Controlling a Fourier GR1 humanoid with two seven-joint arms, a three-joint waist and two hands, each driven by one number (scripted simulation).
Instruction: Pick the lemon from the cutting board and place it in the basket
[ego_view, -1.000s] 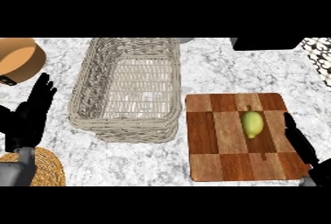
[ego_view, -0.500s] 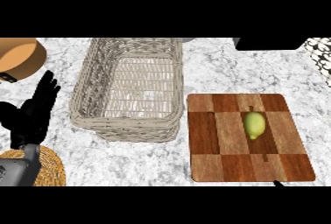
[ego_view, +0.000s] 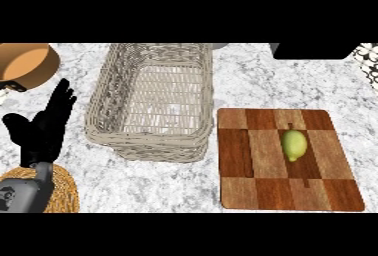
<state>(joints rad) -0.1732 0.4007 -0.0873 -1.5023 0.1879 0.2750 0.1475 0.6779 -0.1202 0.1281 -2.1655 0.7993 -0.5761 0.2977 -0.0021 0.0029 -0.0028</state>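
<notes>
The lemon (ego_view: 294, 145) lies on the wooden cutting board (ego_view: 251, 172) at the right of the frame. The wicker basket (ego_view: 151, 146) stands just left of the board. The left hand (ego_view: 43, 131) rests at the left edge, fingers straight and spread, holding nothing.

The white, grey-veined marble table (ego_view: 148, 185) is seen as smooth and faintly glossy, while the pale rectangular wicker basket (ego_view: 103, 100) is shown as rough, open weave. The rectangular cutting board of dark and light brown wooden blocks (ego_view: 251, 185) is rendered smooth, and the yellow-green lemon (ego_view: 294, 144) matt-skinned.
</notes>
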